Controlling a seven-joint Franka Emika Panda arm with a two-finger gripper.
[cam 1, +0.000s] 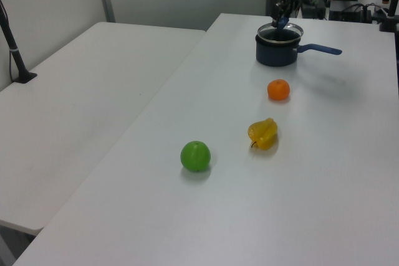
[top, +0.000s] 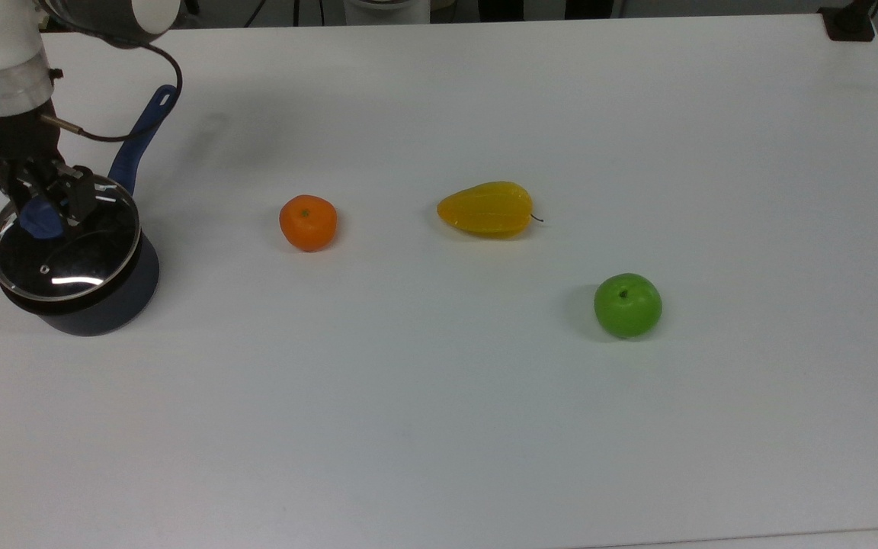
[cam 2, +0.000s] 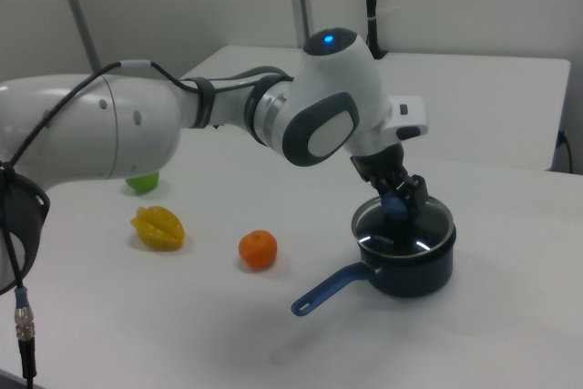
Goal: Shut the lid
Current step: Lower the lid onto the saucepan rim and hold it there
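A dark saucepan (top: 107,301) with a blue handle (top: 139,143) stands at the top view's far left. The round glass lid (top: 73,255) with its metal rim lies level over the pan's mouth, at or just above the rim; contact is unclear. My gripper (top: 43,207) comes down from above and is shut on the lid's blue knob (top: 40,221). In the right view the gripper (cam 2: 398,199) grips the knob over the lid (cam 2: 414,230) and pan (cam 2: 414,271). The left view has the pan (cam 1: 276,54) at the table's far end under the gripper (cam 1: 282,20).
On the white table (top: 439,427) lie an orange tangerine (top: 308,222), a yellow starfruit (top: 486,209) and a green apple (top: 627,305), all to the top view's right of the pan. A black mount (top: 849,23) sits at the far right corner.
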